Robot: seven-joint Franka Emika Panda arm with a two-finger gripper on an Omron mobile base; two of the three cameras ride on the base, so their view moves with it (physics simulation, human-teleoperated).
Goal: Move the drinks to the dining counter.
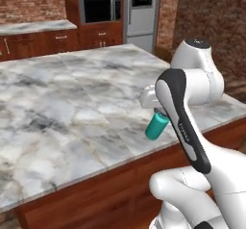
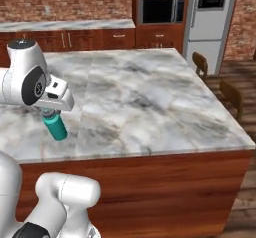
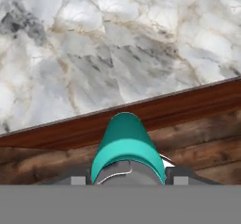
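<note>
My gripper [image 1: 161, 111] is shut on the grey cap of the teal bottle [image 1: 157, 126], which hangs tilted with its base pointing down and away from the hand. It is over the floor, just short of the near edge of the dining counter [image 1: 72, 103], the broad marble island on a red-brown base. From the right base view the teal bottle [image 2: 56, 127] hangs in the air in front of the dining counter [image 2: 150, 97] under my gripper [image 2: 48, 113]. In the hand view the teal bottle [image 3: 126, 145] rises between my fingertips [image 3: 80, 180] with the dining counter [image 3: 117, 44] beyond.
Two wooden chairs [image 2: 200, 64] [image 2: 231, 97] stand along the island's right side. Behind it are the steel fridge [image 2: 210, 12], a built-in microwave [image 2: 161, 10] and the narrow worktop [image 2: 65, 24] along the brick wall. My own arm crosses the island's near corner.
</note>
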